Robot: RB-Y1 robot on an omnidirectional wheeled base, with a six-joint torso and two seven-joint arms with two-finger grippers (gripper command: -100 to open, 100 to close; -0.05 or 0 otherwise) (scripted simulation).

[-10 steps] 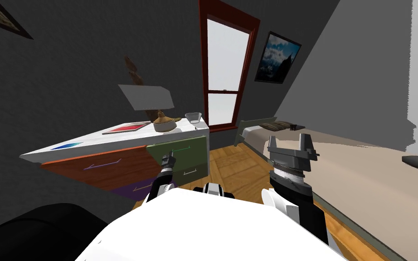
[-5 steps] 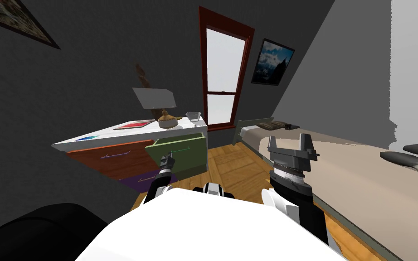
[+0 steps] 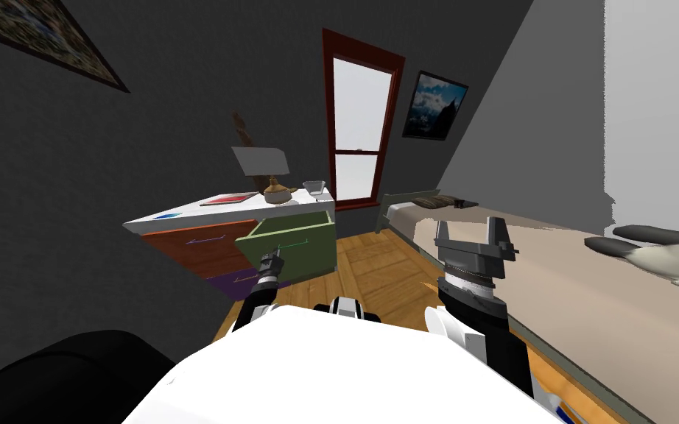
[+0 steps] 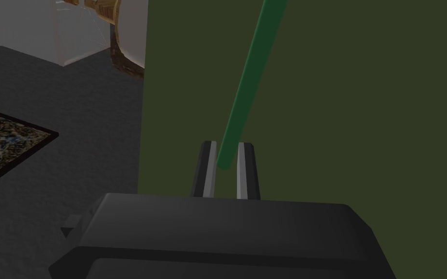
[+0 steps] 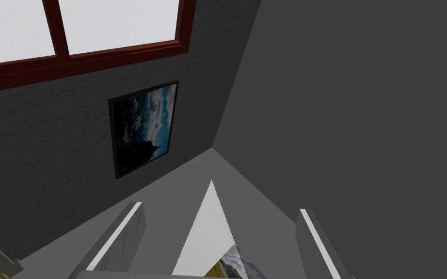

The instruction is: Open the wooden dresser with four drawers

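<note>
Facing the dresser (image 3: 194, 249), white-topped, standing ahead of the left gripper (image 4: 226, 151) and stretching away to one side of it. Engaging the green drawer (image 3: 297, 254), partly out of the carcass, its front flat just beyond the fingertips. Judging it rigid, fairly light and sliding straight; a level pull seems advisable, since twisting risks a jam. Pinching the thin green bar handle (image 4: 247, 87) at its very end, fingers nearly closed on it; a hold nearer mid-bar looks steadier. Reaching low and forward with the left arm. Holding the right gripper (image 3: 469, 232) raised beside it, fingers pointing up, spread wide, grasping nothing.
</note>
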